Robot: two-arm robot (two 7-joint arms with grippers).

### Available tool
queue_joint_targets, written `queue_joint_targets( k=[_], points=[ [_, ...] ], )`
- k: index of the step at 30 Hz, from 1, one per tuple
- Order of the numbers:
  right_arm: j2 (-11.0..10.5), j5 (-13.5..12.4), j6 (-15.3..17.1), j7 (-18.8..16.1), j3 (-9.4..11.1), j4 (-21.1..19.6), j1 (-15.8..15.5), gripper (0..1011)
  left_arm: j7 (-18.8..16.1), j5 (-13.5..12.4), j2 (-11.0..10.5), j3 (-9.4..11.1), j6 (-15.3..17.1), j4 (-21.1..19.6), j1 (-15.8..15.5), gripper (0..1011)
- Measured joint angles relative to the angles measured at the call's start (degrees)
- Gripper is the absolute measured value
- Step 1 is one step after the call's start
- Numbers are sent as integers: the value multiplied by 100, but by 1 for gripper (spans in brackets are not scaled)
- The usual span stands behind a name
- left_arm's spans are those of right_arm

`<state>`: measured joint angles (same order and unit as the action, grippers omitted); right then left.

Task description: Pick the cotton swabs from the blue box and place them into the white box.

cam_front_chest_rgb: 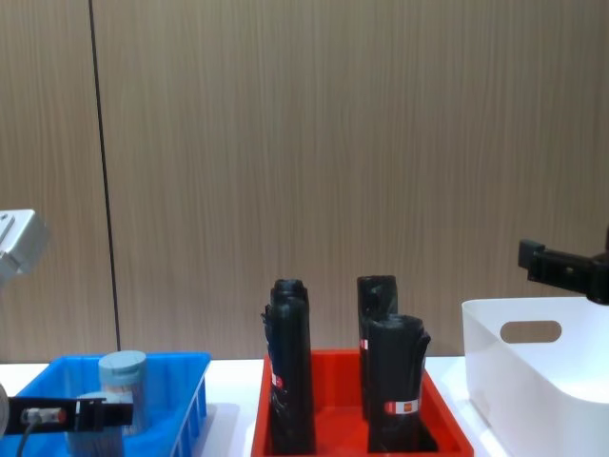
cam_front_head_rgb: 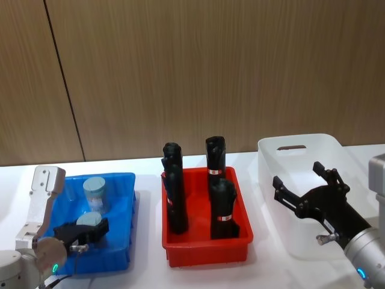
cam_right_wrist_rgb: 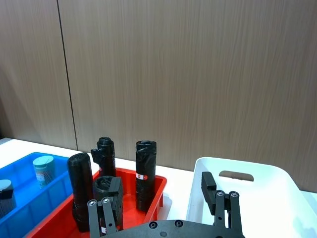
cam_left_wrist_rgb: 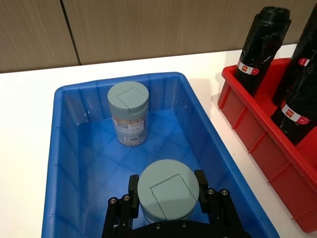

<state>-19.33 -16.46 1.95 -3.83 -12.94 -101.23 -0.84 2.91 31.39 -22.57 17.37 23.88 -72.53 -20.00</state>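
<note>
Two grey-lidded cotton swabs (cam_left_wrist_rgb: pixel 129 114) in blue box (cam_left_wrist_rgb: pixel 64 148) — left gripper (cam_left_wrist_rgb: pixel 167 186) pinches the nearer; right gripper (cam_front_head_rgb: pixel 299 176) spread over white box (cam_front_head_rgb: pixel 319 144).

Lab-like test bench: white table (cam_front_head_rgb: pixel 147 180) before wood-panelled wall (cam_front_head_rgb: pixel 210 72).

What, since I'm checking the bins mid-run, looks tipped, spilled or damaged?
Nothing stands out. Both cotton swabs stand upright in the blue box, the left gripper at the nearer one; the black rolls stand in the red bin; the white box looks intact, right gripper open near it.
</note>
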Motion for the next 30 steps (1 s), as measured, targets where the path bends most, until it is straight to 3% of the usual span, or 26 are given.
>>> queue_joint_targets(
  k=[17,26,30],
  points=[
    [0,0,0,0,0,0,0,1002,29,-145,-230,-80,-464,-790,344,671],
    [0,0,0,0,0,0,0,1002,351,-284,-499,-162,-771,-1428,597,671],
    [0,0,0,0,0,0,0,1002,664,-330,-649,-211,-902,-1710,699,671]
  ],
)
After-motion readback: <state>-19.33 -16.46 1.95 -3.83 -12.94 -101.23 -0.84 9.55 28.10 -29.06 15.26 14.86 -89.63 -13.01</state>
